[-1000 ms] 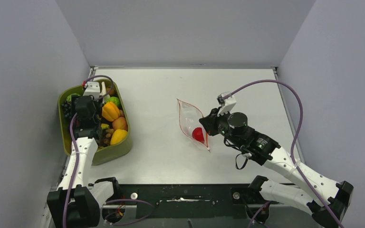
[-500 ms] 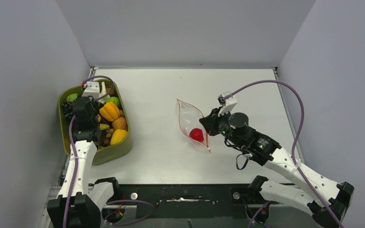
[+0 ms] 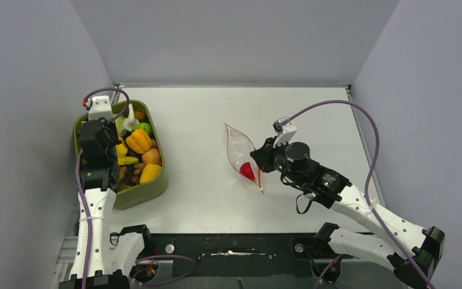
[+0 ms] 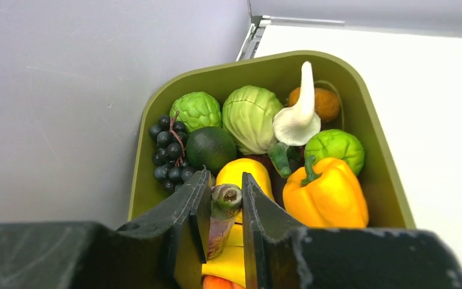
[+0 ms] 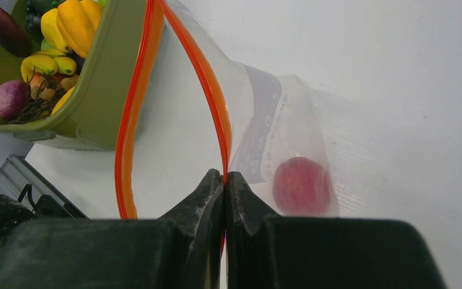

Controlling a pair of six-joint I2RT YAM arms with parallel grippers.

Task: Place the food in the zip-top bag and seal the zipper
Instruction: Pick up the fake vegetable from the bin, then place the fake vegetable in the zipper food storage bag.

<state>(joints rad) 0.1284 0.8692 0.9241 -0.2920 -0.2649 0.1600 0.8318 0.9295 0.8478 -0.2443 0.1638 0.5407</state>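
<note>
The zip-top bag [image 3: 239,152] stands open on the table, its mouth facing up, with one round red piece [image 3: 247,171] inside. My right gripper [image 3: 260,158] is shut on one side of the bag's red zipper [image 5: 207,78] and holds the mouth open; in the right wrist view the bag [image 5: 277,120] and the red piece [image 5: 301,185] lie just beyond the gripper [image 5: 225,174]. My left gripper [image 4: 224,180] is shut on a purple eggplant [image 4: 225,208], stem end up, just above the rest of the food [image 4: 325,192] in the tray. From above, the left gripper [image 3: 98,133] hides the eggplant.
The olive-green tray [image 3: 141,195] stands at the table's left edge against the left wall, holding a yellow pepper [image 3: 139,141], bananas, grapes, cabbage, a mushroom and several other pieces. Bare white table lies between the tray and the bag.
My left gripper has risen over the tray with the eggplant in it. My right gripper and the bag have barely shifted.
</note>
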